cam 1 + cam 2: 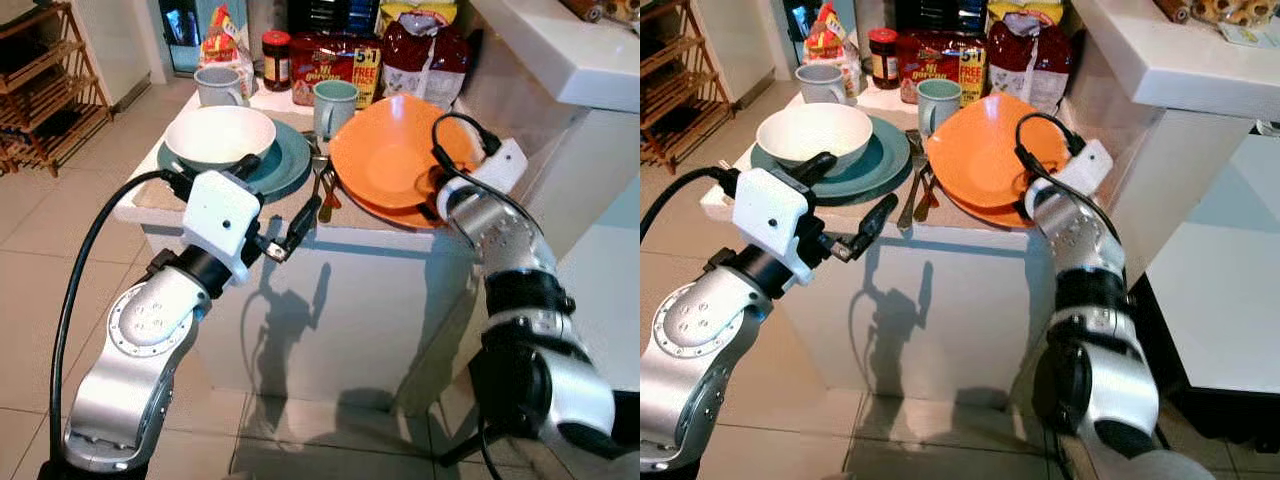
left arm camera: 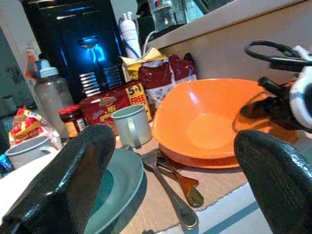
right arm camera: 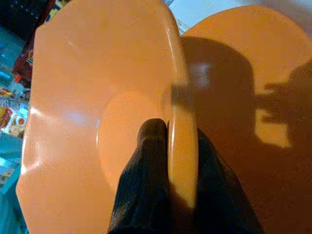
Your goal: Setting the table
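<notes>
The left end effector hangs just off the near edge of the bench, its two black fingers spread apart and holding nothing, aimed across the top toward the cutlery. That cutlery, a fork and spoons lying together, sits in the gap between the two place settings with its long axis running from the near edge toward the back, handles nearest, so it lies almost straight ahead of the left arm and closer to it than to the right. On the left is a white bowl resting on a teal plate. On the right, the right end effector is clamped on the near rim of the orange bowl, one finger inside and one outside, tilting it above the orange plate. Behind them stand two pale mugs, a jar and food packets.
</notes>
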### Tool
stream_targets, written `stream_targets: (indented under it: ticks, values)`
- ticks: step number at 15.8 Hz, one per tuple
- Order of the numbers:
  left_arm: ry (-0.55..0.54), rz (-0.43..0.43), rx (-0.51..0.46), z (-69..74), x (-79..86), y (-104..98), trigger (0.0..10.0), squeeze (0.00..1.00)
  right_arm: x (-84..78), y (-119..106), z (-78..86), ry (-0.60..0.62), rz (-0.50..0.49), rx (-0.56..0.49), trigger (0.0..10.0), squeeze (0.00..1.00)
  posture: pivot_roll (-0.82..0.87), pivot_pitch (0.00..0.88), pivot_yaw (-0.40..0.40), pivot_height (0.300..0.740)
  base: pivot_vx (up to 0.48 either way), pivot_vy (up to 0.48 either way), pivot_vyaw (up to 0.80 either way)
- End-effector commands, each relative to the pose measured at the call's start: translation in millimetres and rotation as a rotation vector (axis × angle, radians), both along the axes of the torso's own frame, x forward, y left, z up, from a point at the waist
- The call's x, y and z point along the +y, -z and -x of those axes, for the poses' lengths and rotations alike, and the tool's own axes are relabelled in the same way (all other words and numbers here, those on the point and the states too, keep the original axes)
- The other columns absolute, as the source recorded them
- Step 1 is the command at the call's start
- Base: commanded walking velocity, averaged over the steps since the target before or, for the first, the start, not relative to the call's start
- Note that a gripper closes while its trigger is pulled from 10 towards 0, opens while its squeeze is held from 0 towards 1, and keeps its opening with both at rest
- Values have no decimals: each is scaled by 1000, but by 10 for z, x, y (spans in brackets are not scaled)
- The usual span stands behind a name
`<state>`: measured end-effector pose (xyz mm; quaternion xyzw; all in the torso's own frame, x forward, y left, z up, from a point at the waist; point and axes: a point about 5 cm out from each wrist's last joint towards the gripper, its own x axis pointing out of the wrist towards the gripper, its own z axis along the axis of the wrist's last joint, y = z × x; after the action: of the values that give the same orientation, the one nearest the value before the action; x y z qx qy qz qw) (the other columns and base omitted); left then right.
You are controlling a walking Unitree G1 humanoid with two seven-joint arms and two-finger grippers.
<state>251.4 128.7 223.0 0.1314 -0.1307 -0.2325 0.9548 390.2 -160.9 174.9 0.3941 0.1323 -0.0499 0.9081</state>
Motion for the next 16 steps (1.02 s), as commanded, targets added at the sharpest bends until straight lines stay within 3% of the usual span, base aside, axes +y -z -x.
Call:
stream_targets:
  ticks: [1,3,7,11,16]
  values:
    - [-71,10,-26,-62,69,-51,10000,0,-40,-62,25,7,-15,-34,0,0,41,0,-34,740,0,0,0]
    - [-127,9,-40,-99,126,-71,10000,0,-46,-152,63,-19,-18,-100,0,0,45,0,-40,740,0,0,0]
    - [-197,22,-41,-119,224,-75,10000,0,-66,-337,168,-130,109,-223,0,0,40,0,-37,740,0,0,0]
    - [-219,73,-71,-119,246,-137,10000,0,-38,-435,347,-210,170,-313,0,0,39,0,-41,740,0,0,0]
    - [-304,26,-70,-34,614,-123,10000,0,62,-667,1011,-543,359,-559,0,0,30,0,-45,740,0,0,0]
